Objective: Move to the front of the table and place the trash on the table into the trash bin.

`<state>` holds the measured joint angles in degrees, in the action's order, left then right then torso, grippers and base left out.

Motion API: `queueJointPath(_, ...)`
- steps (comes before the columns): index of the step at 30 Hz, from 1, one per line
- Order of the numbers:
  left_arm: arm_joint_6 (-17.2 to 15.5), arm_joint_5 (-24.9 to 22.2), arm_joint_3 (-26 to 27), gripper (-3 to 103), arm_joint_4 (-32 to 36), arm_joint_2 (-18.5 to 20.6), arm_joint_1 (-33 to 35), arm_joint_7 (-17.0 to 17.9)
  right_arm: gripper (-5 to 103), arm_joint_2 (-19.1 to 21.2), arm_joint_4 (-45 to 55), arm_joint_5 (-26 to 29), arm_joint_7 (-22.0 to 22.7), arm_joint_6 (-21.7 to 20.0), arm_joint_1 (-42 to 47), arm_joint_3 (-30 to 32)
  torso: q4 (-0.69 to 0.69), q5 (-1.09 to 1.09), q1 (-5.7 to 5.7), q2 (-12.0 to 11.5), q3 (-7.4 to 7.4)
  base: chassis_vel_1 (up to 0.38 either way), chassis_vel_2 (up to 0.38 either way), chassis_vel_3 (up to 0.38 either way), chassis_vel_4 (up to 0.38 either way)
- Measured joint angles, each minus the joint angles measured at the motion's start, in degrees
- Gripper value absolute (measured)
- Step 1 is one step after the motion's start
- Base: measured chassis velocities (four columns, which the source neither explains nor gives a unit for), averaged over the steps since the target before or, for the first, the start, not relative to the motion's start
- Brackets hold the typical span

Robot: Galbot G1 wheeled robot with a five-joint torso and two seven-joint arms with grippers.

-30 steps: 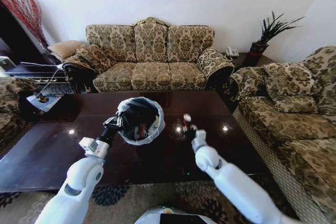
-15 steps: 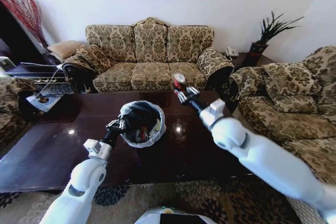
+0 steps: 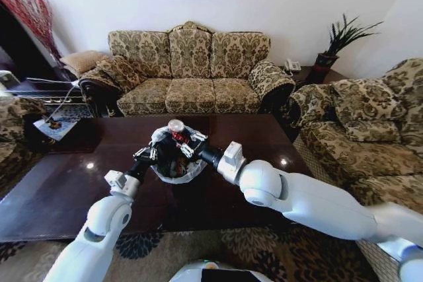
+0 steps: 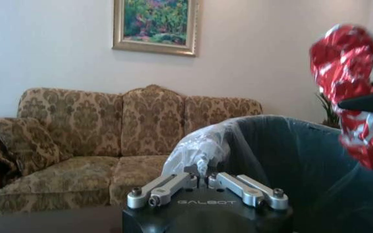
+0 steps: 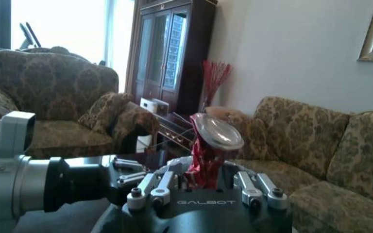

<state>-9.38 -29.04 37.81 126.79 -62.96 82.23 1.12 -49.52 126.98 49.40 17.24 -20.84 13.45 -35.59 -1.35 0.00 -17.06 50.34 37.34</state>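
1. Right jaws clamped on the can (image 3: pixel 176 130), left jaws pinched on the rim of the bin (image 3: pixel 177 175).
2. Right gripper (image 3: pixel 187 144) now up over the bin's open mouth, can held high above the whitish bag.
3. Left gripper (image 3: pixel 147 154) at the near-left edge of the bin, holding it steady on the table (image 3: pixel 59 189).
4. Big change: half a second ago, can held far back near the sofa side; now swung in right over the bin.
5. One second ago, right gripper down low at the table, right of the bin.
6. Bin in about the same spot all along, left arm hardly moved.
7. Probably almost done with this piece: just a drop left.
8. Looks like other trash already inside the bin.
9. No more trash seen on the dark tabletop.
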Motion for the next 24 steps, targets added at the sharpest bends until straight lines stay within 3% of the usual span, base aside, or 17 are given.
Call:
queueJointPath(3, -0.07, -0.01, 0.11, 3, 0.32, -0.74, 0.05, 0.08, 51, -0.35, -1.01, 0.04, 0.01, 0.00, -0.66, 0.10, -0.01, -0.01, -0.01, 0.00, 0.00, 0.000, 0.000, 0.000, 0.000)
queueJointPath(4, -0.07, -0.01, 0.11, 3, 0.32, -0.74, 0.05, 0.08, 51, -0.35, -1.01, 0.04, 0.01, 0.00, -0.66, 0.10, -0.01, -0.01, -0.01, 0.00, 0.00, 0.000, 0.000, 0.000, 0.000)
queueJointPath(6, -0.08, 0.02, 0.11, 3, 0.68, -1.15, 0.21, 0.11, 62, -1.10, -1.92, 0.09, 0.64, 0.00, -0.86, -0.05, -0.01, -0.01, -0.01, 0.00, 0.00, 0.000, 0.000, 0.000, 0.000)
queueJointPath(7, -0.08, 0.02, 0.11, 3, 0.68, -1.15, 0.21, 0.11, 62, -1.10, -1.92, 0.09, 0.64, 0.00, -0.86, -0.05, -0.01, -0.01, -0.01, 0.00, 0.00, 0.000, 0.000, 0.000, 0.000)
queueJointPath(12, -0.08, 0.05, 0.58, 3, 1.61, -1.19, 1.00, 0.15, 83, -2.92, -2.05, 2.06, 4.94, 0.04, -1.02, 0.92, -0.03, -0.01, 0.00, 0.00, 0.00, 0.000, 0.000, 0.000, 0.000)
queueJointPath(13, -0.08, 0.05, 0.58, 3, 1.61, -1.19, 1.00, 0.15, 83, -2.92, -2.05, 2.06, 4.94, 0.04, -1.02, 0.92, -0.03, -0.01, 0.00, 0.00, 0.00, 0.000, 0.000, 0.000, 0.000)
queueJointPath(15, -0.07, 0.08, 0.71, 3, 1.85, -1.17, 1.25, 0.19, 94, -2.28, -1.56, 2.56, 5.33, 0.07, -0.87, 1.79, -0.03, -0.01, -0.01, 0.00, 0.00, 0.000, 0.000, 0.000, 0.000)
queueJointPath(21, -0.03, 0.02, 0.74, 3, 2.22, -1.15, 1.38, 0.19, 99, 1.61, 1.50, 2.84, 6.56, 0.31, 1.17, 4.62, -0.01, 0.00, 0.00, 0.00, 0.00, 0.000, 0.000, 0.000, 0.000)
queueJointPath(24, 0.07, 0.07, 0.83, 3, 2.23, -1.09, 1.56, 0.25, 100, 6.58, 4.49, 0.22, 9.03, 0.35, 6.11, 6.87, -0.01, 0.01, 0.00, 0.00, 0.00, 0.000, 0.000, 0.000, 0.000)
